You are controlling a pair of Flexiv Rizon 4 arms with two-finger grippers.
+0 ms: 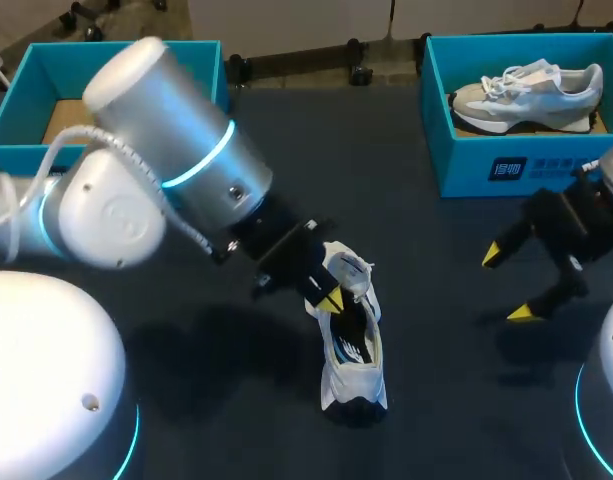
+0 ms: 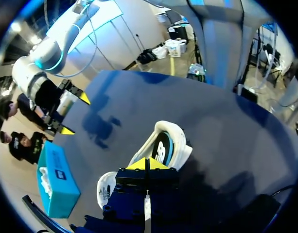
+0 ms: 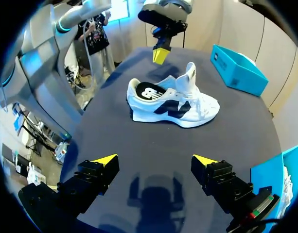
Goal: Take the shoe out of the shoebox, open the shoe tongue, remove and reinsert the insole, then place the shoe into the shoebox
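Note:
A white shoe with dark side markings stands on the dark table near the middle, its tongue raised. Its printed insole shows inside the opening. My left gripper hovers over the shoe's opening beside the tongue, its yellow tips pressed together; I see nothing held between them. From the right wrist view the left gripper looks slightly above the shoe. My right gripper stands open over the bare table to the right, well apart from the shoe, with nothing between its fingers.
A teal shoebox at the back right holds a second light shoe. Another teal box sits at the back left, partly behind my left arm. Bare dark table lies between the two grippers.

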